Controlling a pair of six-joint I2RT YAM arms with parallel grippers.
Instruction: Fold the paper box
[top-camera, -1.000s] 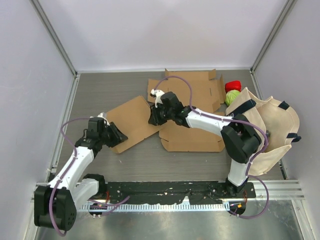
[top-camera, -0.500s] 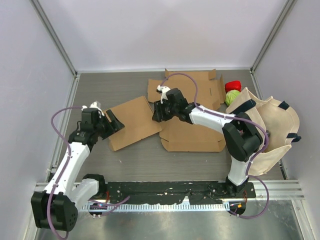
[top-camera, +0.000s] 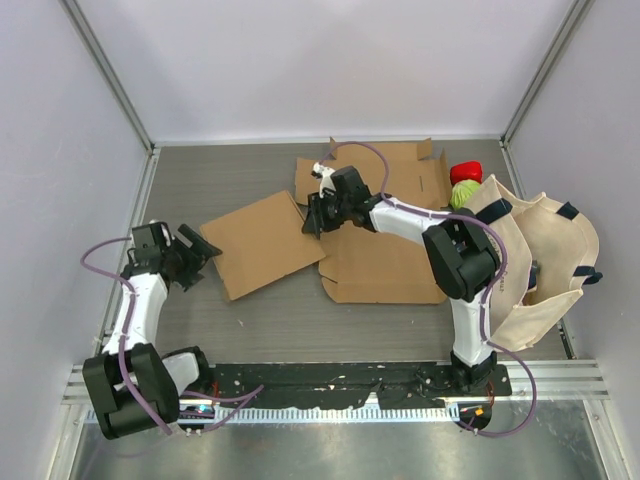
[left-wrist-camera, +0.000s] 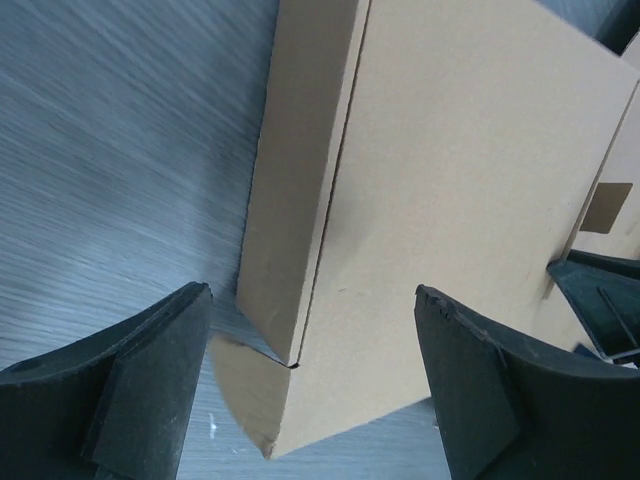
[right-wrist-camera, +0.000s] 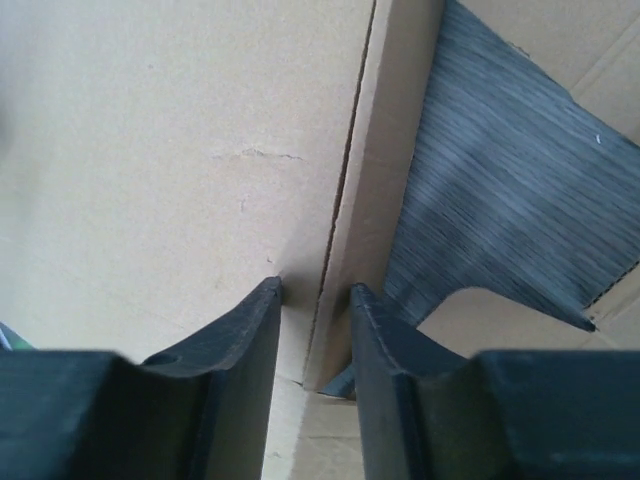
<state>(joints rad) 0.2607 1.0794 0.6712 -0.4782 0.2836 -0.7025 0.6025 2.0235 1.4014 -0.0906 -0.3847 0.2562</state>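
The paper box (top-camera: 385, 265) is a flat brown cardboard blank spread over the table's middle, with a large left panel (top-camera: 262, 243) angled towards the left arm. My left gripper (top-camera: 203, 258) sits just off that panel's left corner, open and empty. In the left wrist view the panel's corner (left-wrist-camera: 300, 330) lies ahead, between the wide jaws of the left gripper (left-wrist-camera: 312, 293). My right gripper (top-camera: 311, 224) is at the panel's right edge. There the right gripper (right-wrist-camera: 315, 288) straddles a crease in the cardboard (right-wrist-camera: 180, 150), jaws narrowly apart; whether they clamp it is unclear.
A beige tote bag (top-camera: 545, 260) slumps at the right wall. A red object (top-camera: 465, 172) and a green one (top-camera: 460, 195) lie beside it. Grey walls close in left, back and right. The arms' base rail (top-camera: 400, 380) runs along the near edge.
My left gripper has opened, let go of the left panel and pulled back to the left. The panel now lies flatter. My right gripper has shifted slightly farther back along the crease.
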